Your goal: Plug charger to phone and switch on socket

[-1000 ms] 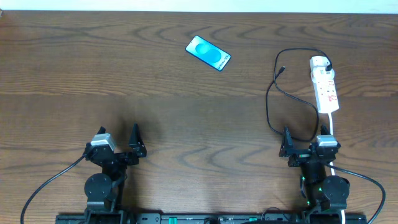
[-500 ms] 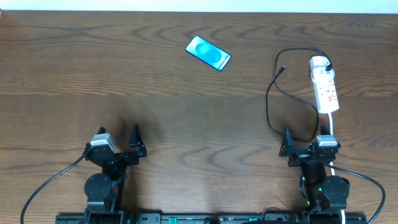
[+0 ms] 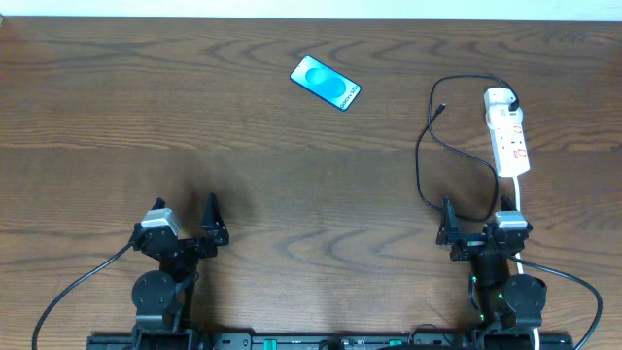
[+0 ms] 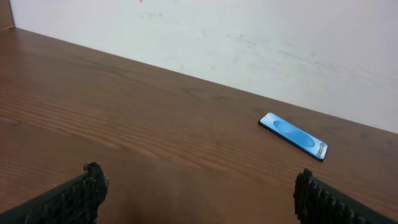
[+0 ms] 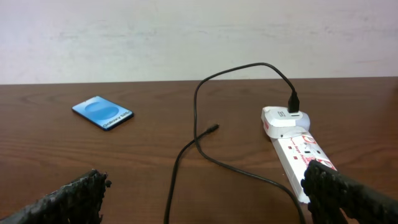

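Note:
The phone (image 3: 326, 84) lies flat at the far middle of the table, blue screen up; it also shows in the left wrist view (image 4: 293, 135) and the right wrist view (image 5: 102, 112). The white socket strip (image 3: 507, 131) lies at the far right (image 5: 298, 149). The charger's black plug (image 5: 293, 102) sits in the strip's far end. Its thin black cable (image 3: 420, 165) loops left and down, and the connector tip (image 5: 213, 128) lies loose on the table. My left gripper (image 3: 185, 222) (image 4: 202, 199) and right gripper (image 3: 476, 226) (image 5: 205, 199) are both open and empty near the front edge.
The strip's thick white cord (image 3: 518, 194) runs toward the right arm's base. A pale wall (image 4: 249, 37) rises behind the table's far edge. The cable (image 5: 174, 180) crosses the wood between my right fingers.

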`<state>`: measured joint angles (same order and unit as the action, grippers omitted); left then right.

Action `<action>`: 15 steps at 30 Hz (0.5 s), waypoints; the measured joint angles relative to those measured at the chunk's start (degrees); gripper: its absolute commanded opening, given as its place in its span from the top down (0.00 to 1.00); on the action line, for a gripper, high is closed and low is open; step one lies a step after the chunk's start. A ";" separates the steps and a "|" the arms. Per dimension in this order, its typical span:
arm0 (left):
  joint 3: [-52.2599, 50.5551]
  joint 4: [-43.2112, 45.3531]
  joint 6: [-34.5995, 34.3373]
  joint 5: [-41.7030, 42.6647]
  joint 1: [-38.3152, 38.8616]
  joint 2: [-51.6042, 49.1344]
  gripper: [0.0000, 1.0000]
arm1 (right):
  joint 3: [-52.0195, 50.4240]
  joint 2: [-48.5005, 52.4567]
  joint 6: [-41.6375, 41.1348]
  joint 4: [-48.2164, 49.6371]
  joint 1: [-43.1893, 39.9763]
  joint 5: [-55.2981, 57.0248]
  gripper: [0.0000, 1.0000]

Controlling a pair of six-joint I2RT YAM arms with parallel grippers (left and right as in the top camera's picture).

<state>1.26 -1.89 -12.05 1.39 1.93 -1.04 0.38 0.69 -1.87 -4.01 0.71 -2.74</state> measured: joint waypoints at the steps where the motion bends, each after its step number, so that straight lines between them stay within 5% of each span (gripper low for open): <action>1: 0.00 0.00 0.00 -0.02 0.00 0.00 0.02 | 0.00 0.00 0.00 0.00 0.00 -0.02 0.01; 15: -0.33 5.49 -0.15 0.00 0.00 -0.22 0.02 | 0.00 0.00 0.00 0.02 0.00 -0.02 0.01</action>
<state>0.93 3.60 -12.21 1.39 1.93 -1.26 0.38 0.69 -1.87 -3.99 0.71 -2.76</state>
